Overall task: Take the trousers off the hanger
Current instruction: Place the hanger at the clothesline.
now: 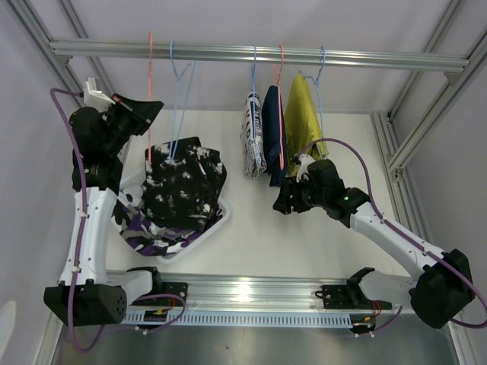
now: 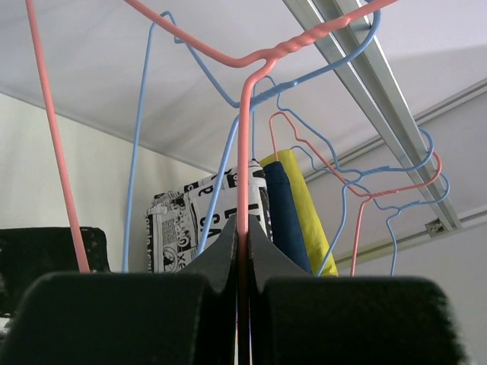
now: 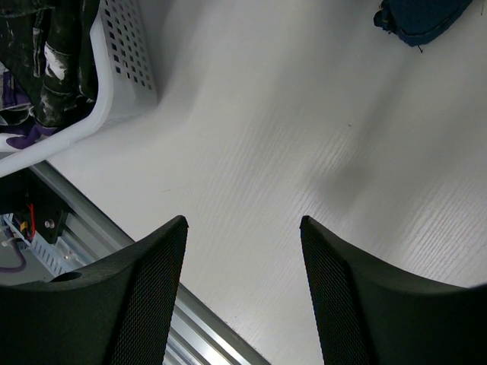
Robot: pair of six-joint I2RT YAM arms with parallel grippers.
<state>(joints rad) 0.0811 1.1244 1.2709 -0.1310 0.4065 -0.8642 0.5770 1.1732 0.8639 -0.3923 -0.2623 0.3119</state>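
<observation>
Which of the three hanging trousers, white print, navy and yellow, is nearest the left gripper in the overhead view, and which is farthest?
Measured from the left gripper, which is shut on the pink hanger:
1. White print trousers, leftmost of the three.
2. Navy trousers, in the middle.
3. Yellow trousers, rightmost.

Left arm reared upright; left gripper [image 2: 242,232] raised, jaws pinched shut on pink hanger [image 2: 244,137]. Right arm reached low; right gripper [image 3: 243,228] angled down, jaws apart.
</observation>
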